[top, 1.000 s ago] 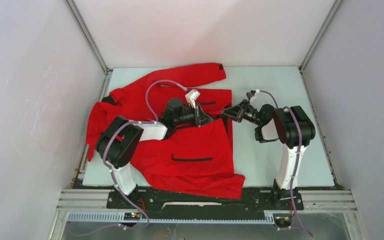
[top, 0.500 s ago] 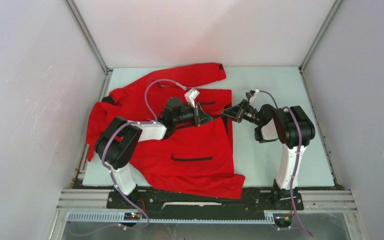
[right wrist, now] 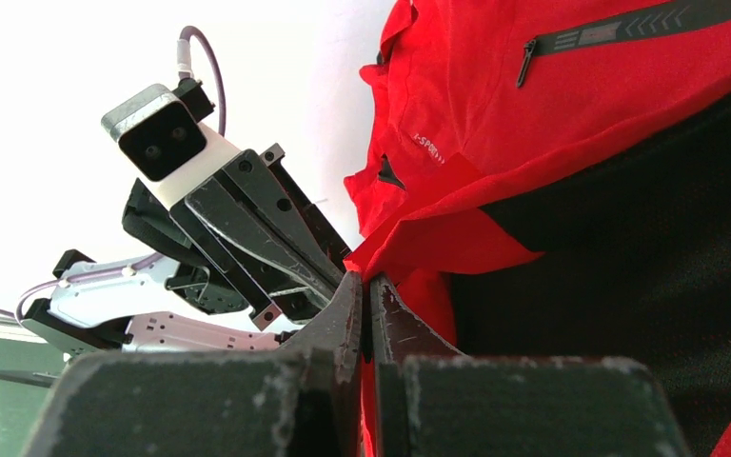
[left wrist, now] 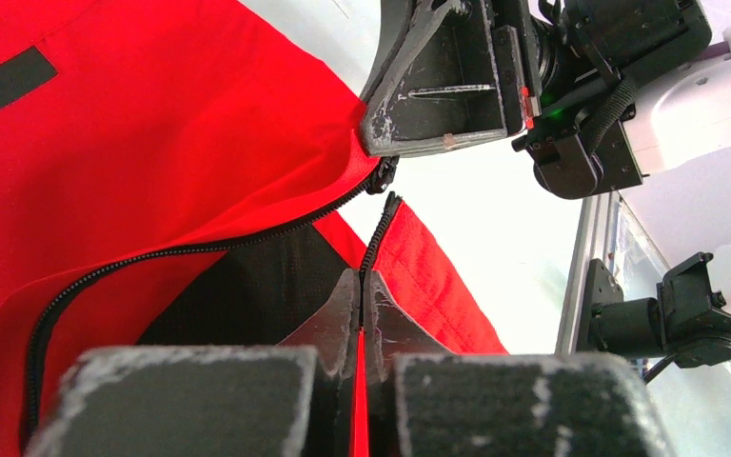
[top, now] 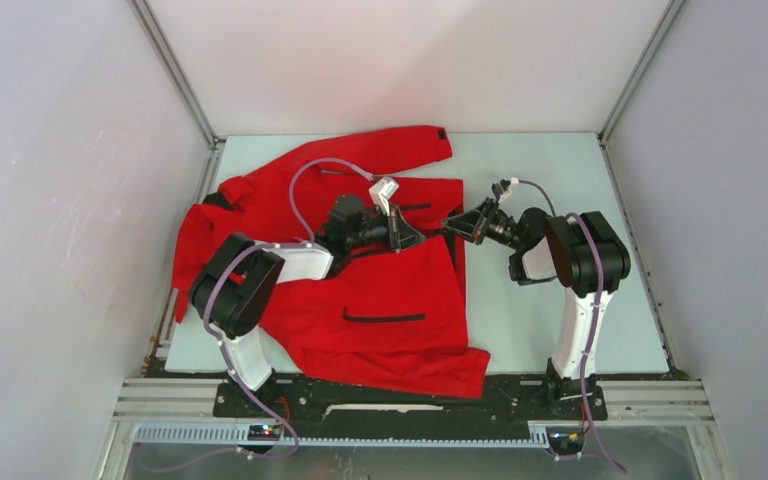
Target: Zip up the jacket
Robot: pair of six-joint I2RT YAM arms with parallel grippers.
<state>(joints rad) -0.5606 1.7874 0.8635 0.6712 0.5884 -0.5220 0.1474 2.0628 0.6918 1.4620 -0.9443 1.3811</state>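
Observation:
The red jacket (top: 380, 290) lies spread on the table, front open at the bottom hem, black lining showing. My left gripper (top: 416, 240) is shut on one front edge with its black zipper teeth (left wrist: 379, 228); that gripper shows in the left wrist view (left wrist: 360, 286). My right gripper (top: 452, 228) is shut on the other front edge by the zipper slider (left wrist: 381, 177); that gripper shows in the right wrist view (right wrist: 365, 290). The two zipper ends sit close together, a small gap between them. A pocket zip (right wrist: 628, 24) shows on the far panel.
The pale table (top: 540, 300) is bare right of the jacket. The enclosure walls (top: 660, 200) stand close on both sides. The right arm's base (top: 575, 340) stands at the near right. A purple cable (top: 310, 180) loops over the jacket from the left arm.

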